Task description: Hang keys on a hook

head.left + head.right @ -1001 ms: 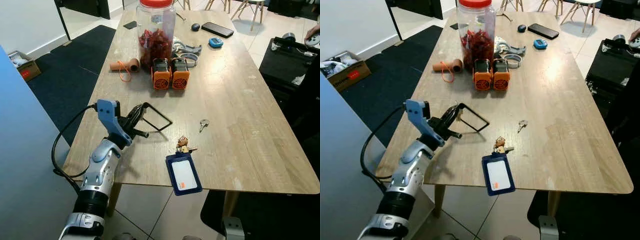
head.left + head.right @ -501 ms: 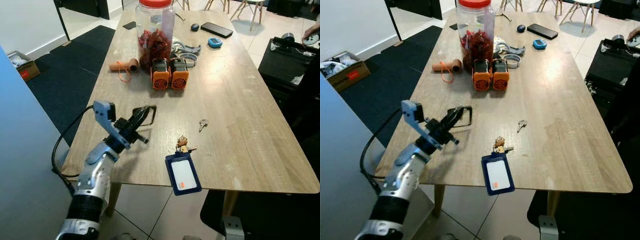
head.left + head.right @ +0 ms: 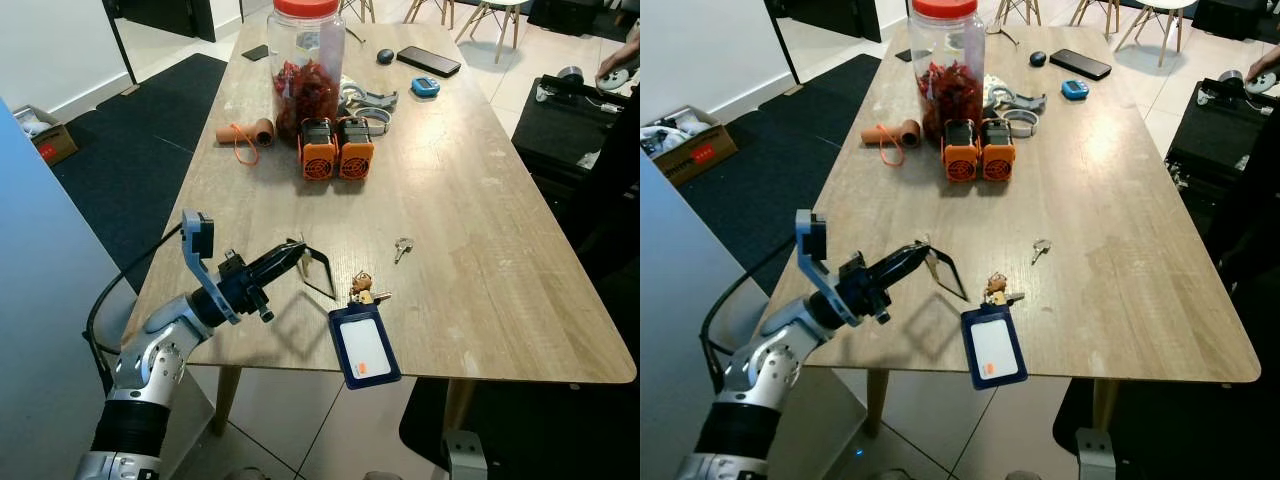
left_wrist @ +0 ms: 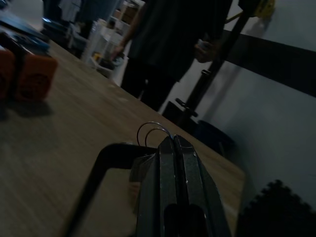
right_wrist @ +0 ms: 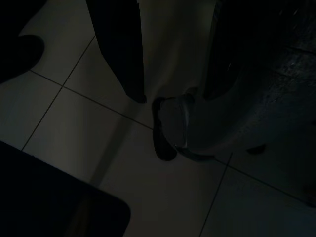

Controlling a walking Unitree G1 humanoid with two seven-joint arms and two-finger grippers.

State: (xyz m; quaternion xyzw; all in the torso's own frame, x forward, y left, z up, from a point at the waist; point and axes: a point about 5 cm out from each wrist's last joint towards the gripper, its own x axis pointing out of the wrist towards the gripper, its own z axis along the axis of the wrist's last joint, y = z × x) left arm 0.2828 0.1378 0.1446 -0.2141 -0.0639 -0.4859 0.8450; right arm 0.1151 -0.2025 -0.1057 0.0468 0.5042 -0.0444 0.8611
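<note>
Left claw (image 3: 290,257) is clamped shut on the black wire hook (image 3: 318,275), tilting it toward the keys (image 3: 364,289) lying at its 3 o'clock on the table (image 3: 480,220), probably to thread them.

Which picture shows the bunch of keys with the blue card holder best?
The left eye view shows the keys best: the whole bunch lies on the table above the blue card holder, in good light. The right eye view shows them just as fully. The left tool holds a black wire hook beside them.
</note>
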